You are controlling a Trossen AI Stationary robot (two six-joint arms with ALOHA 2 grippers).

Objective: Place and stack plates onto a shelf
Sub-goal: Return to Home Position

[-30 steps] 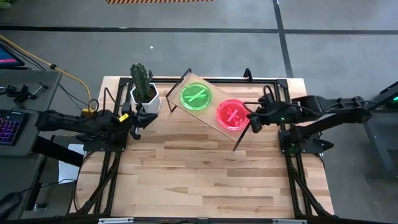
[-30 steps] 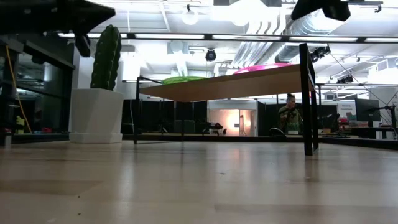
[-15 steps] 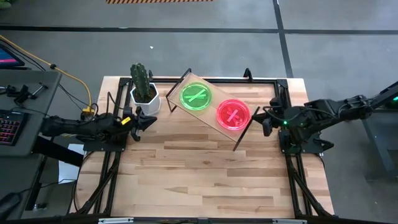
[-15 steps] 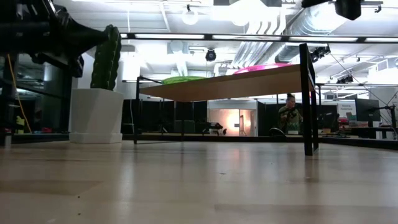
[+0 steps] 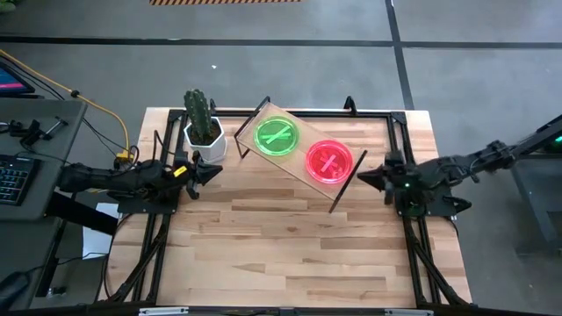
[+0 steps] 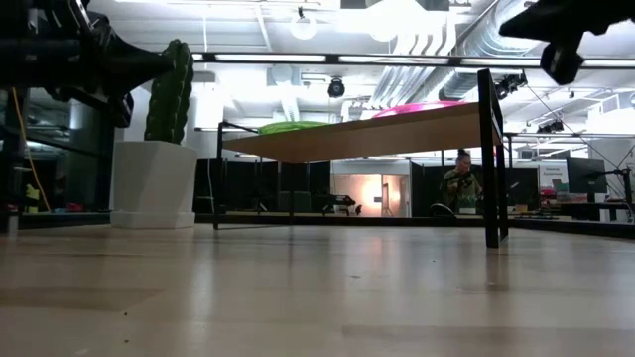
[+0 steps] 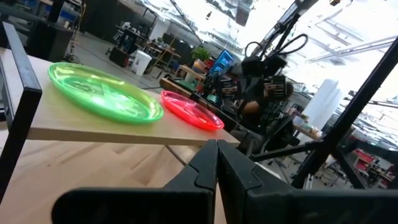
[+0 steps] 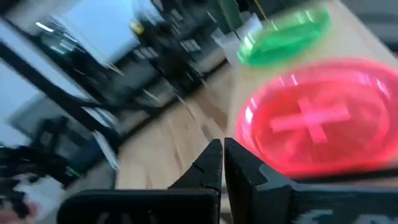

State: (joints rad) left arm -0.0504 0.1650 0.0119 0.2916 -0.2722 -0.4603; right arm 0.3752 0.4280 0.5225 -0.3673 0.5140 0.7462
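Two plate stacks (image 5: 329, 161) near R claw (image 5: 363, 176).

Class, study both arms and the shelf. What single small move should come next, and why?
Probably draw the right gripper back from the shelf toward its base. The green plates and pink plates already sit on the shelf, and both grippers, the left gripper beside the cactus pot, are shut and hold nothing, so likely only parking remains.
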